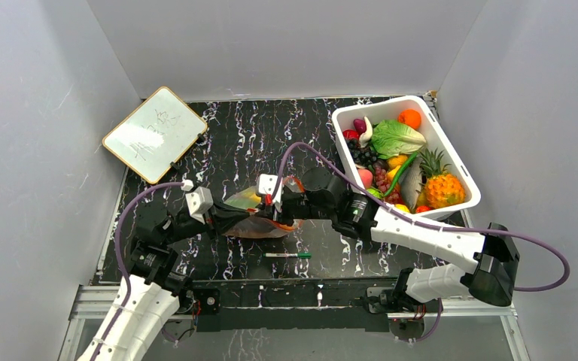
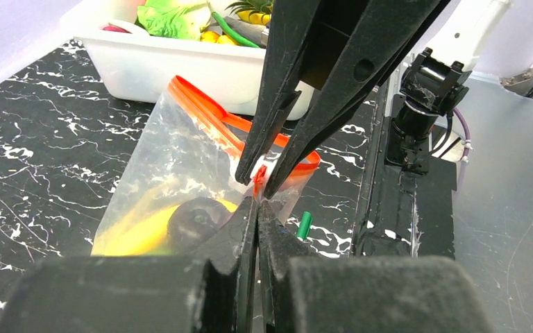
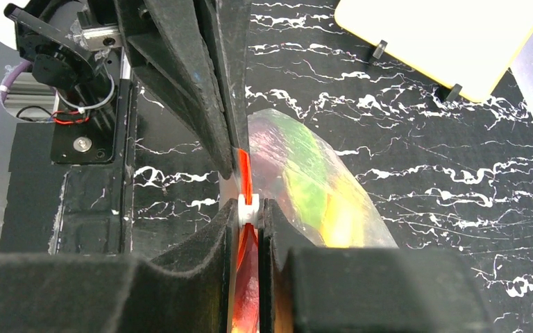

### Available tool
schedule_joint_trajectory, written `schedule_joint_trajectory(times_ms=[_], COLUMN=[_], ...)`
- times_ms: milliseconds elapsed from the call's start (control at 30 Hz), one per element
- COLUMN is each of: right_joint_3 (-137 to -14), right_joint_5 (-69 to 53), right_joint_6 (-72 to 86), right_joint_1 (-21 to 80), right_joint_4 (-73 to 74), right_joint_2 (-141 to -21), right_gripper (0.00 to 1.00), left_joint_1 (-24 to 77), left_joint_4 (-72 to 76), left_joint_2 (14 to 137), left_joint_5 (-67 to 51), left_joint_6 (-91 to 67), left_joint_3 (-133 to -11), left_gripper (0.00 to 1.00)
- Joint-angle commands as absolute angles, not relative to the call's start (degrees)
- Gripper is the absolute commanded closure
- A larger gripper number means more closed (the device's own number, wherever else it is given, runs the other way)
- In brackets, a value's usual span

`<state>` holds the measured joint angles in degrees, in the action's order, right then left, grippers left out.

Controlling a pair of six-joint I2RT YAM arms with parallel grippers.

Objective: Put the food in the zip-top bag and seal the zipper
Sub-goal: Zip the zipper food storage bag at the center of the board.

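Note:
The zip-top bag [image 1: 250, 219] hangs over the black marbled table from both grippers, with yellow [image 2: 139, 232] and dark round [image 2: 194, 218] food inside. In the right wrist view the bag [image 3: 305, 173] shows green and yellow through the plastic. My left gripper [image 2: 257, 202] is shut on the end of the zipper [image 2: 205, 114]. My right gripper [image 3: 249, 208] is shut on the white slider [image 3: 248, 209] on the orange-red zipper [image 3: 243, 166]. In the top view the left gripper [image 1: 245, 214] and right gripper [image 1: 277, 209] meet tip to tip at the bag's zipper.
A white tub [image 1: 451, 154] of more toy food stands at the back right and shows in the left wrist view [image 2: 180, 69]. A white-and-green marker pen [image 1: 287, 256] lies near the front edge. A small whiteboard [image 1: 154, 134] sits at the back left.

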<state>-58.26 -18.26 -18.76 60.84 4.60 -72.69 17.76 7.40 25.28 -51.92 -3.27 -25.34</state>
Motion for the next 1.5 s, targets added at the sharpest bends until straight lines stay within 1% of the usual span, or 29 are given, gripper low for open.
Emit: schedule_joint_trajectory(times_ms=[0, 100, 133, 167, 200, 233, 267, 400, 533, 567, 600, 633, 667, 800, 1067, 1200, 1467], right_joint_3=[-57.24, -57.56, -58.78, -60.36, -61.65, -62.8, -63.15, -63.37, -63.02, -63.02, -63.02, -63.02, -63.02, -62.55, -61.16, -61.3, -61.79], right_joint_5=[-15.1, -16.1, -17.47, -19.81, -22.51, -24.07, -24.53, -25.48, -25.86, -25.85, -25.85, -25.68, -25.37, -23.03, -18.22, -17.17, -14.71], right_joint_6=[-19.74, -19.85, -19.71, -19.27, -18.78, -18.64, -18.57, -18.08, -17.15, -17.14, -17.08, -17.05, -17.07, -17.55, -18.64, -18.64, -19.88], right_joint_1=[58.65, 58.42, 58.42, 58.39, 58.45, 58.42, 58.42, 58.41, 58.44, 58.4, 58.44, 58.45, 58.45, 58.4, 57.89, 56.85, 55.71], right_joint_4=[8.06, 7.79, 7.17, 6.05, 5.2, 4.77, 4.39, 3.31, 2.19, 2.13, 2.23, 2.39, 2.59, 3.93, 7.8, 9.46, 12.58], right_joint_2=[-70.44, -70.08, -70.07, -70.26, -70.81, -71.5, -71.77, -72.89, -73.51, -73.64, -73.86, -73.9, -73.92, -73.2, -70.44, -69.41, -67.5], right_gripper=[0.94, 1.0, 1.0, 1.0, 1.0, 1.0, 1.0, 1.0, 1.0, 1.0, 1.0, 1.0, 1.0, 1.0, 1.0, 1.0, 1.0], left_joint_1=[17.67, 17.67, 17.71, 17.68, 17.71, 17.71, 17.73, 17.74, 17.74, 17.68, 17.71, 17.7, 17.71, 17.67, 17.71, 17.7, 17.68], left_joint_4=[12.71, 13.26, 12.62, 10.83, 8.77, 8.44, 8.86, 10.57, 12.13, 13.01, 13.75, 14.09, 13.95, 10.54, 1.45, -0.72, -4.03], left_joint_2=[24.0, 24.35, 24.84, 25.7, 26.55, 27.9, 28.82, 30.03, 30.9, 30.92, 31.01, 31.02, 30.96, 29.86, 26.96, 26.68, 25.41], left_joint_5=[-51.84, -51.82, -52.09, -52.33, -53.3, -54.53, -55.79, -57.67, -57.6, -57.9, -58.12, -58.25, -58.2, -55.8, -47.29, -44.15, -38.84], left_joint_6=[-4.58, -4.85, -3.7, -1.12, 1.11, 2.07, 2.01, 0.91, -0.47, -1.07, -1.56, -1.89, -1.97, -0.67, 4.17, 5.39, 7.12], left_joint_3=[-25.76, -25.8, -26.23, -27.11, -28.16, -28.89, -29.06, -28.94, -28.68, -28.57, -28.44, -28.53, -28.81, -30.51, -35.81, -38.35, -39.14], left_gripper=[1.0, 1.0, 1.0, 0.97, 0.85, 0.69, 0.62, 0.59, 0.66, 0.7, 0.81, 0.94, 1.0, 1.0, 1.0, 1.0, 1.0])
